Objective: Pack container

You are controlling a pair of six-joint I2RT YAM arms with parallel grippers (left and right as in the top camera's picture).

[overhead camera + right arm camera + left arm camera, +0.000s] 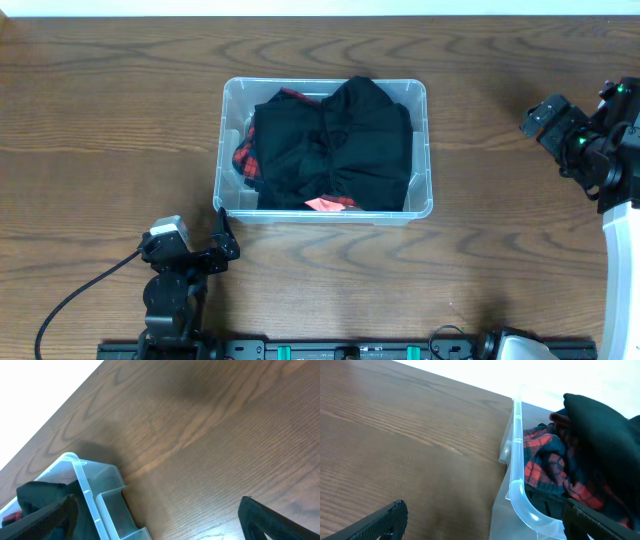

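The container sits on the dark wooden surface, a little above the middle of the overhead view, its long sides running left to right. It holds a black garment that rises above the rim in the left wrist view. Under the garment, a red-and-black plaid cloth shows along the end nearer the left arm and at the near edge. The left tool is just off the container's near left corner; I cannot tell whether it touches. In its wrist view its fingers stand wide apart, one over bare wood, the other on the container side of the clear rim, gripping nothing. The right tool hangs well apart from the container on its right side, its fingers spread wide and holding nothing, with one corner of the container at the lower left of its wrist view
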